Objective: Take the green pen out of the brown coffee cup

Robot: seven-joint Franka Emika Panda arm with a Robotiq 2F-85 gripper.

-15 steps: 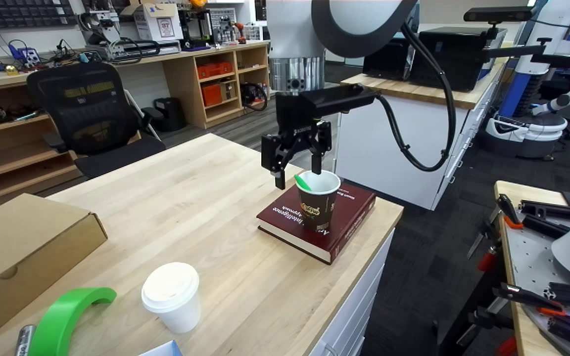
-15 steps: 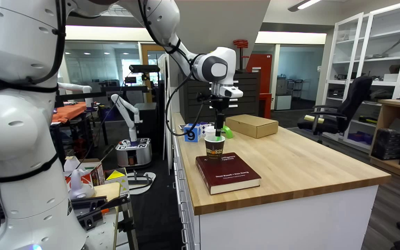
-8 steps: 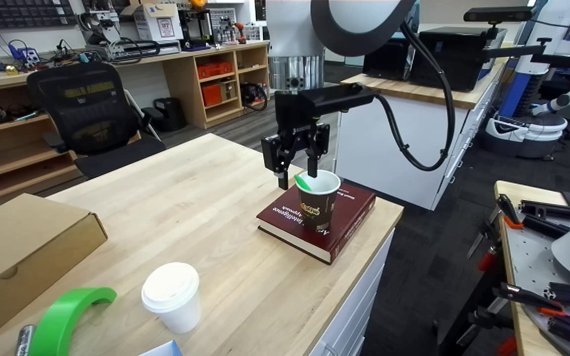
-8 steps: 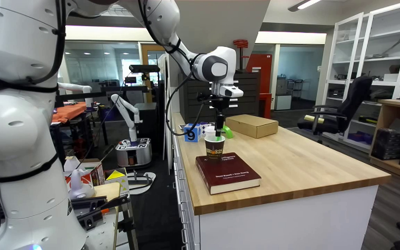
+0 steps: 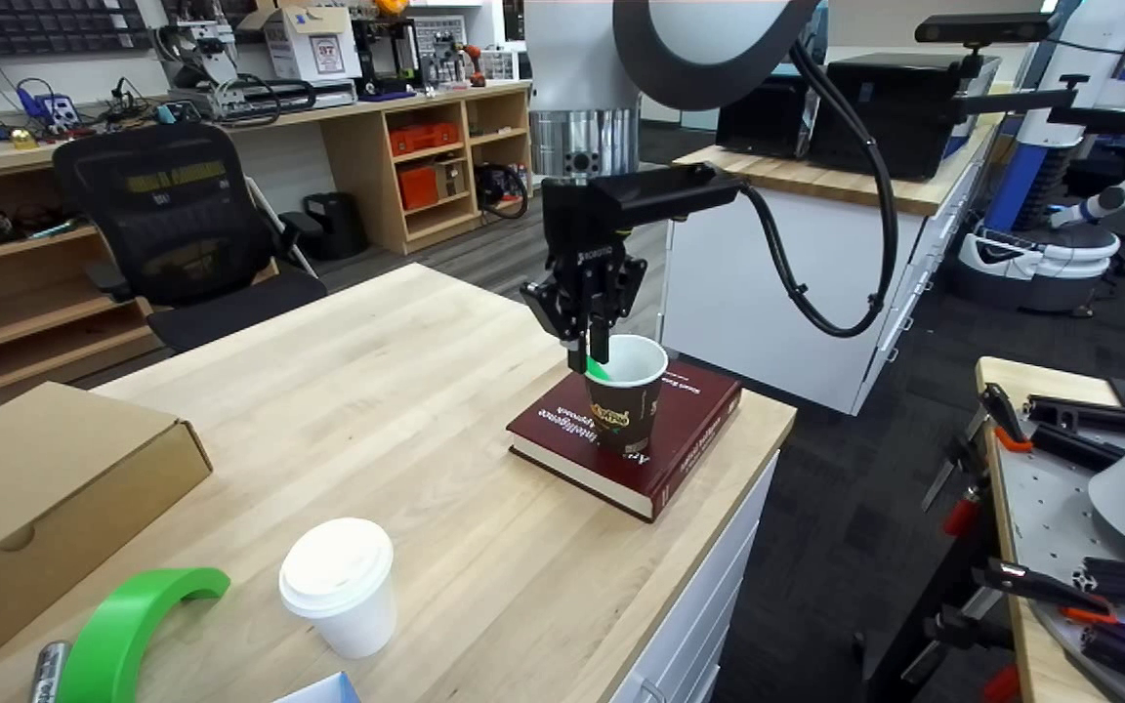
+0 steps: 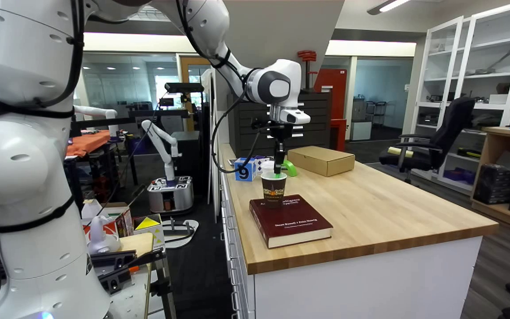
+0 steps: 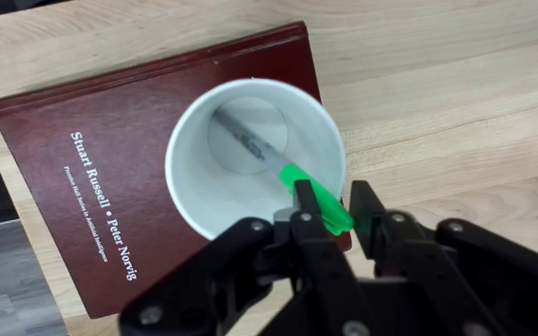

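Observation:
The brown coffee cup point(image 5: 624, 414), dark with printed lettering and white inside, stands on a book. Leaning in it is the green pen point(image 7: 294, 173): a clear barrel crosses the cup floor and the green cap sticks out over the rim. My gripper point(image 7: 332, 193) is above that rim with its fingers brought close together around the cap's end. In the wrist view the gap looks wider than the cap, whose end reaches the right finger point(image 7: 364, 210). The left fingertip hides part of the cap. In both exterior views the cup hides most of the pen.
The dark red book point(image 5: 553, 434) lies near the table's edge. A white lidded cup point(image 5: 336, 576), a green curved piece point(image 5: 128, 625), a marker point(image 5: 50, 674) and a cardboard box point(image 5: 55, 488) are farther along the table. A blue numbered cube point(image 6: 245, 169) stands beyond the cup.
The fingers have moved in from wide apart to a narrow gap around the pen's cap. Cup and pen have shifted very slightly; the arm has hardly moved.

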